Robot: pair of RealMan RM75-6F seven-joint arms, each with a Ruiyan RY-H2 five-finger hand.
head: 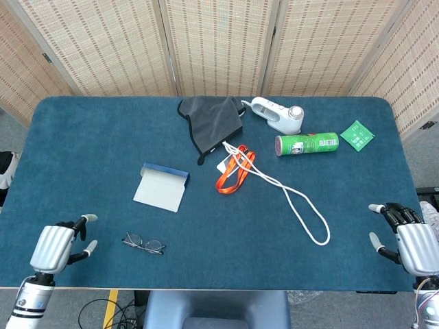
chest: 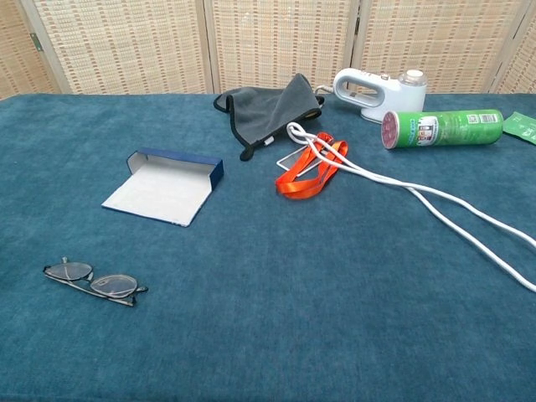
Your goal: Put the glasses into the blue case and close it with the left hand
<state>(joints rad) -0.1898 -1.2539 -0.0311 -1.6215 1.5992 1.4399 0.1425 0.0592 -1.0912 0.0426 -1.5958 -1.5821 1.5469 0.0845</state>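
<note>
Glasses [head: 143, 243] lie folded at 7 o'clock from the open blue case [head: 162, 186]; left hand [head: 60, 245] and right hand [head: 409, 238] both spread, empty.

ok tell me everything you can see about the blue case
The blue case lies open and flat on the teal table, left of centre. Its outside is dark blue; the lining facing up is pale grey-white. A low blue wall stands along its far edge, with the flap spread toward the robot. It is empty. The glasses lie apart, nearer the front edge, and neither robot hand touches it.
</note>
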